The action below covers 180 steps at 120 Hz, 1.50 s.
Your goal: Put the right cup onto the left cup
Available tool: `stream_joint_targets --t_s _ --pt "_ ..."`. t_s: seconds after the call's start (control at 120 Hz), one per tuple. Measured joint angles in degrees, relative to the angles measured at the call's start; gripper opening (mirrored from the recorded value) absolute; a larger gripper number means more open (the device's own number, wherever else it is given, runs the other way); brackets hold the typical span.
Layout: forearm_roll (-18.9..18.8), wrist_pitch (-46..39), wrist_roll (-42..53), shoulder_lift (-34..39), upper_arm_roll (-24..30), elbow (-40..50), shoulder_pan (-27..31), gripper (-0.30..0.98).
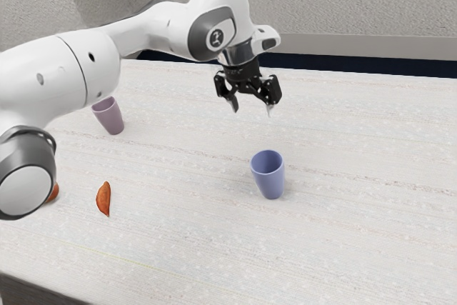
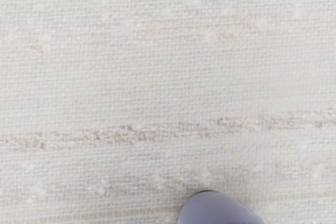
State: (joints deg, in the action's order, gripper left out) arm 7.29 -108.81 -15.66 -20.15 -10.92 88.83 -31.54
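Observation:
My gripper [image 1: 251, 109] hangs above the table with its two fingers spread wide and nothing between them. The blue cup [image 1: 269, 175] stands upright on the table, lower in the exterior view than the gripper and apart from it. Part of the same blue cup [image 2: 218, 211] is at the wrist view's lower edge. A mauve cup [image 1: 109, 116] stands toward the exterior view's left, beside the arm, its rim partly behind the arm.
An orange-brown wedge-shaped thing [image 1: 104, 198] lies on the table [image 1: 186, 248] toward the exterior view's left. Another orange thing [image 1: 53, 193] is partly hidden by the arm's base joint. A wall rises behind the table's far edge.

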Motion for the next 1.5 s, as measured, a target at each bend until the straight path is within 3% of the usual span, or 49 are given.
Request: stream_joint_targets --t_s 0.375,0.842,1.042,1.275,1.5 --pt "0.2 -5.9 -14.0 1.5 4.6 8.4 -2.7 0.67" --pt "0.3 -8.6 -23.0 -2.5 5.1 8.7 -2.6 0.65" --pt "-0.9 -9.2 -25.3 -4.0 5.1 8.5 -2.6 0.54" --pt "-1.7 -10.4 -27.1 -4.6 5.1 8.8 -2.4 0.12" --pt "-1.6 -10.6 -28.4 -4.9 5.1 8.8 -2.4 -0.04"
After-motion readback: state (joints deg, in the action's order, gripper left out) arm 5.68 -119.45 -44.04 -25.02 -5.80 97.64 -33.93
